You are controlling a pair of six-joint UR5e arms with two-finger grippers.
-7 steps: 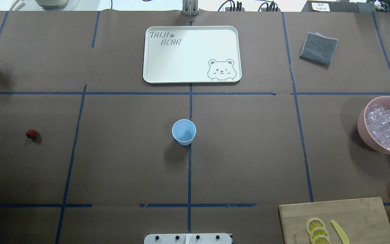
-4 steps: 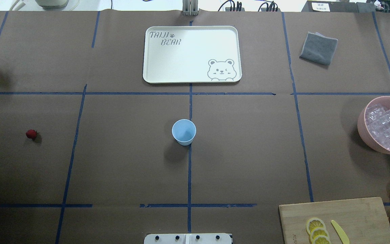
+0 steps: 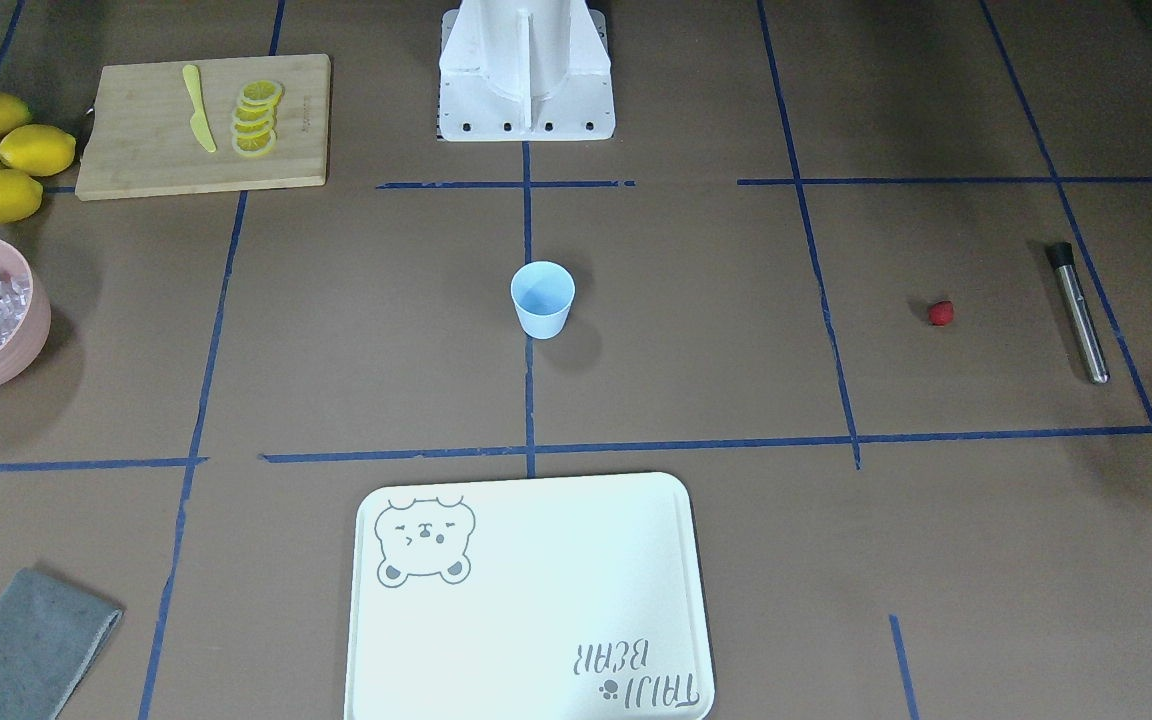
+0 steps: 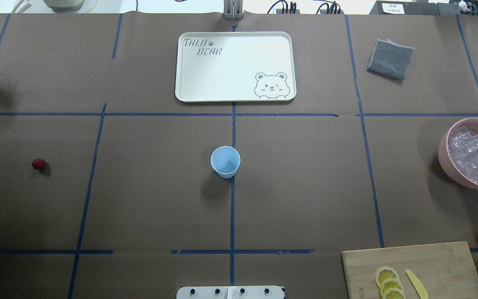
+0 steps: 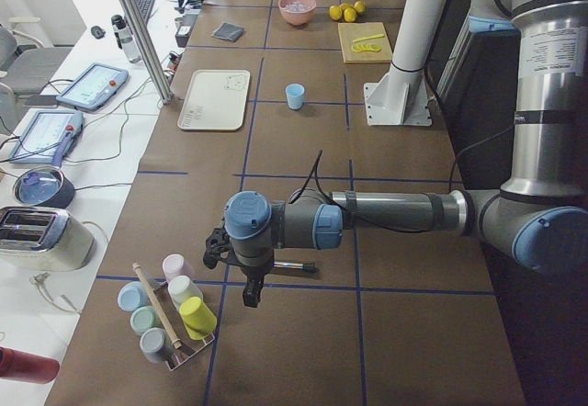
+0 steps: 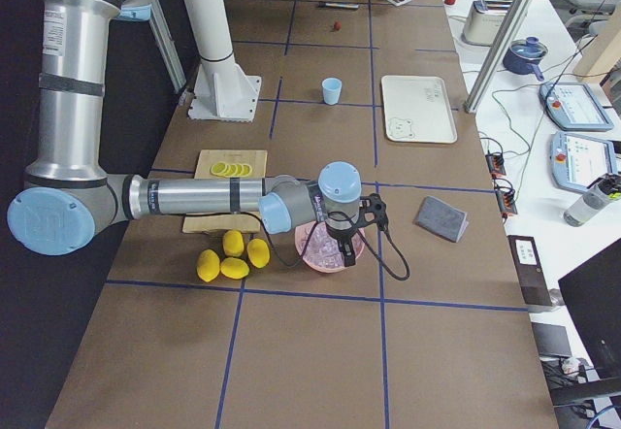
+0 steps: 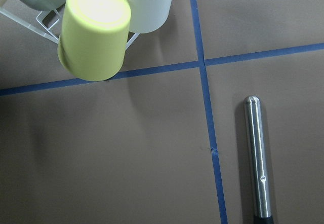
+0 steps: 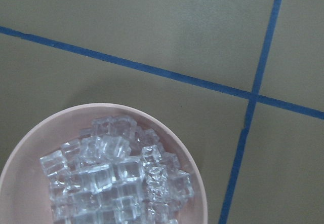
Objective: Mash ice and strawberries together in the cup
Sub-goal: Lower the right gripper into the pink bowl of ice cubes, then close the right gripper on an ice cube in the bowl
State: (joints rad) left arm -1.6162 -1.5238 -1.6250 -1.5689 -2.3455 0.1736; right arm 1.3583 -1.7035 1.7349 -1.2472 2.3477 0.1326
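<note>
The left gripper [image 5: 249, 294] hangs fingers-down over the table's left end. It shows only in the left side view, so I cannot tell whether its jaws are apart or together. Its wrist camera looks down on a steel rod [image 7: 258, 158] lying flat just right of a blue tape line, with bare brown paper to the line's left. A rack [image 5: 170, 332] of upturned cups stands just beside the gripper, a yellow cup [image 7: 93, 31] nearest.

The right gripper [image 6: 346, 254] hangs over the pink bowl [image 8: 195, 183] at the table's right end. It shows in both side views, and there too I cannot tell how the jaws stand. The bowl is heaped with ice [image 8: 116, 178] and sits close to the table's right edge. Lemons [image 6: 231, 254] lie just beside it, and a board [image 4: 430, 265] with lemon slices [image 4: 388, 284] and a yellow knife [image 4: 416, 283] is nearer the robot.

The cup [image 4: 225, 161] stands upright at the table's middle, on the centre tape line, showing its pale blue rim and inside. Open paper surrounds it on every side. The strawberry [image 4: 38, 164] lies on the paper well to its left, between the cup and the rod and nearer the rod.

Beyond the cup a white tray [image 4: 235, 66] lies flat with its bear print and lettering showing. A folded grey cloth [image 4: 390, 59] lies to the tray's right.
</note>
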